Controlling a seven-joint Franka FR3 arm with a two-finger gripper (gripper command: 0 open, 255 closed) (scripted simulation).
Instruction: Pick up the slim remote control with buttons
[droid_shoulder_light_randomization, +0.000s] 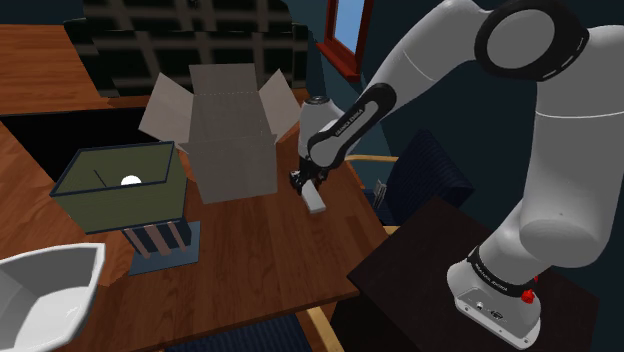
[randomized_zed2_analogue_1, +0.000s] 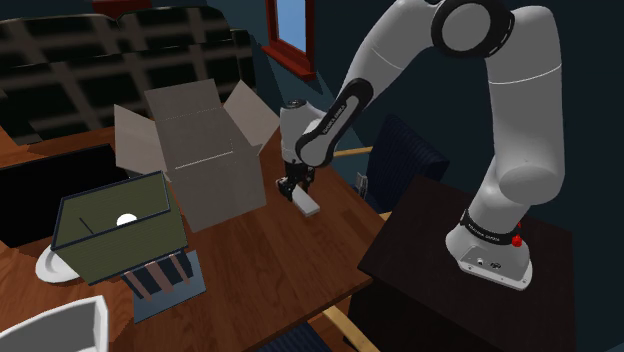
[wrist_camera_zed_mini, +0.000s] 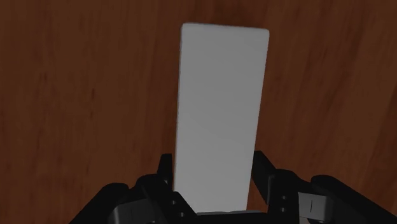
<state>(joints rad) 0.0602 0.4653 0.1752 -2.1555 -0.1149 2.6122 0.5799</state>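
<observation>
The remote is drawn as a plain pale grey slab with no buttons visible. My black gripper is shut on its near end, one finger pressed on each long side. In the shoulder view the gripper hangs over the wooden table, and the remote juts down and to that view's right from it. The second exterior view has the gripper holding the remote tilted, close over the table. I cannot tell whether its lower end touches the wood.
An open cardboard box stands just left of the gripper in the shoulder view. A table lamp with a dark green shade and a white tub sit toward the shoulder view's left. A dark blue chair stands past the table edge beside the dark stand.
</observation>
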